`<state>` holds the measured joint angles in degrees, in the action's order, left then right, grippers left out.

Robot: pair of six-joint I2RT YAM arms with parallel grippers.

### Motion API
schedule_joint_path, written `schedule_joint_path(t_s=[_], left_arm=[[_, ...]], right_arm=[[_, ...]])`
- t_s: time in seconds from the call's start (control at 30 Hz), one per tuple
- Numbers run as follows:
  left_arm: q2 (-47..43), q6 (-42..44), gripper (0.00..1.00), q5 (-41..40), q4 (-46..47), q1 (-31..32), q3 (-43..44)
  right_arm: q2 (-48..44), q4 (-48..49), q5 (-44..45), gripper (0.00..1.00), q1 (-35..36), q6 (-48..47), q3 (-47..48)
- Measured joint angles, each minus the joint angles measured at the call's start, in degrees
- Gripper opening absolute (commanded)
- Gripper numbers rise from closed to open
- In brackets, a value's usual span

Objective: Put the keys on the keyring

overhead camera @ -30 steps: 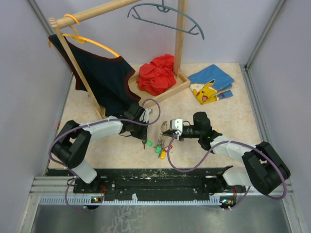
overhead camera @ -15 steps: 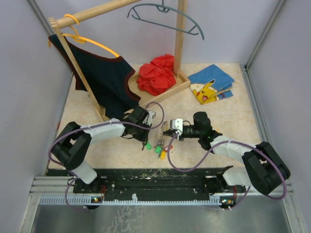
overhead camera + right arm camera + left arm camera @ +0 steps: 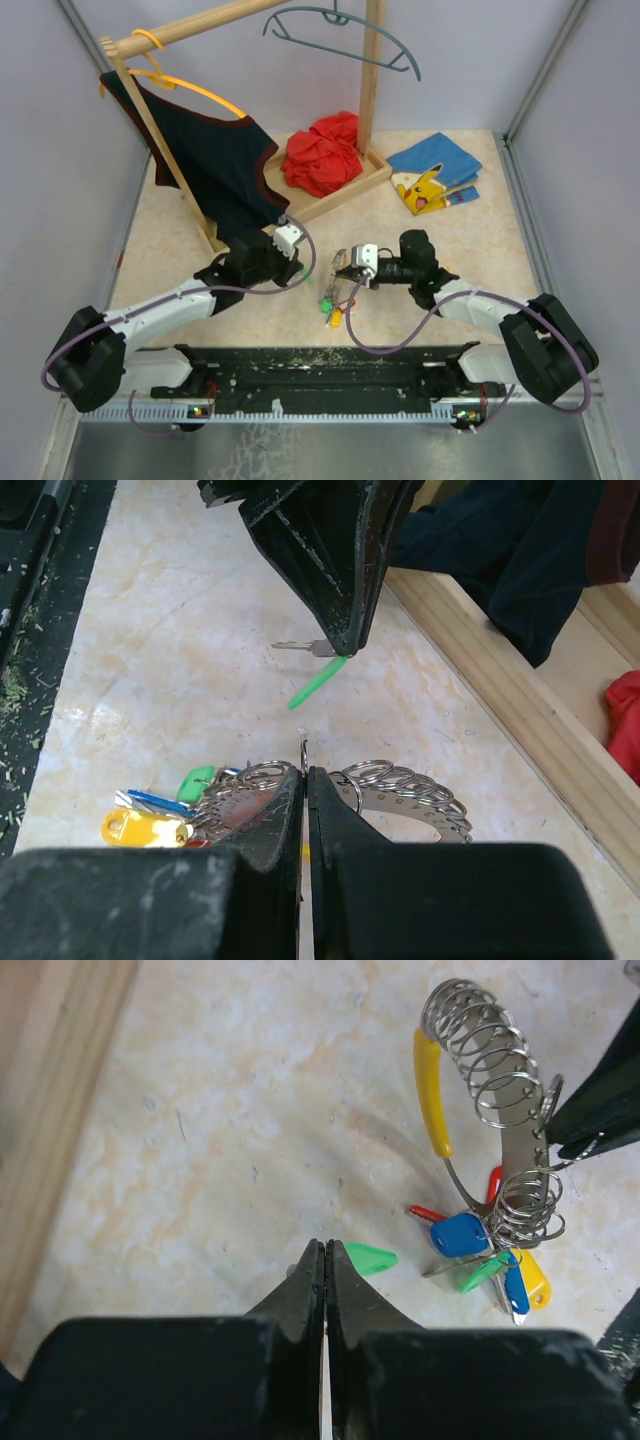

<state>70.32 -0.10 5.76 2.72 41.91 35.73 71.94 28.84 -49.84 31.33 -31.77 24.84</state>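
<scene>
The keyring [image 3: 497, 1078] is a curved silvery strip with several small wire rings and a yellow curved piece [image 3: 432, 1090]. A bunch of keys [image 3: 487, 1252] with blue, green, red and yellow tags hangs at its lower end. My left gripper [image 3: 325, 1246] is shut on a green-tag key [image 3: 371, 1257]. In the right wrist view that key [image 3: 318, 678] hangs from the left fingers [image 3: 345, 600], well above the table. My right gripper [image 3: 305, 770] is shut on one small ring [image 3: 303, 752] of the keyring [image 3: 400, 795]. In the top view the two grippers [image 3: 300, 272] [image 3: 346, 280] are close together.
A wooden clothes rack base [image 3: 330, 190] with a dark garment [image 3: 215, 160] stands just behind the left gripper. A red cloth [image 3: 322, 152] lies in the base, a blue and yellow cloth [image 3: 433, 172] at the back right. The black front rail [image 3: 320, 365] is near.
The left arm has swung its elbow down and to the left. Its gripper has carried the green-tag key up off the table, towards the keyring. The right gripper has stayed put.
</scene>
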Motion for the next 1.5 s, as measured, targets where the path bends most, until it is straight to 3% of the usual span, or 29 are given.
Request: schedule_joint_path(t_s=[0.37,0.6,0.87,1.17,1.37,1.5], left_arm=[[-6.6,23.3,0.01,11.6,22.9,0.0,-13.3],[-8.0,33.3,0.01,20.7,27.7,0.0,-14.7],[-8.0,37.6,0.01,27.4,27.7,0.0,-14.7],[-7.5,34.3,0.0,27.6,26.7,0.0,-14.3],[-1.8,18.0,0.01,17.6,18.3,0.1,-8.0],[2.5,5.5,0.01,12.0,7.3,0.1,-2.3]], right_arm=[[-1.0,1.6,-2.5,0.0,0.0,-3.3,-0.2],[-1.0,-1.3,-3.5,0.0,0.0,-7.3,0.0],[-1.0,-3.7,-2.5,0.0,1.0,-10.7,0.8],[-1.1,-6.2,-0.4,0.0,2.4,-12.2,1.2],[-2.1,-9.1,5.7,0.0,2.4,-12.1,1.2],[-2.9,-9.7,8.2,0.0,2.4,-12.1,1.2]])
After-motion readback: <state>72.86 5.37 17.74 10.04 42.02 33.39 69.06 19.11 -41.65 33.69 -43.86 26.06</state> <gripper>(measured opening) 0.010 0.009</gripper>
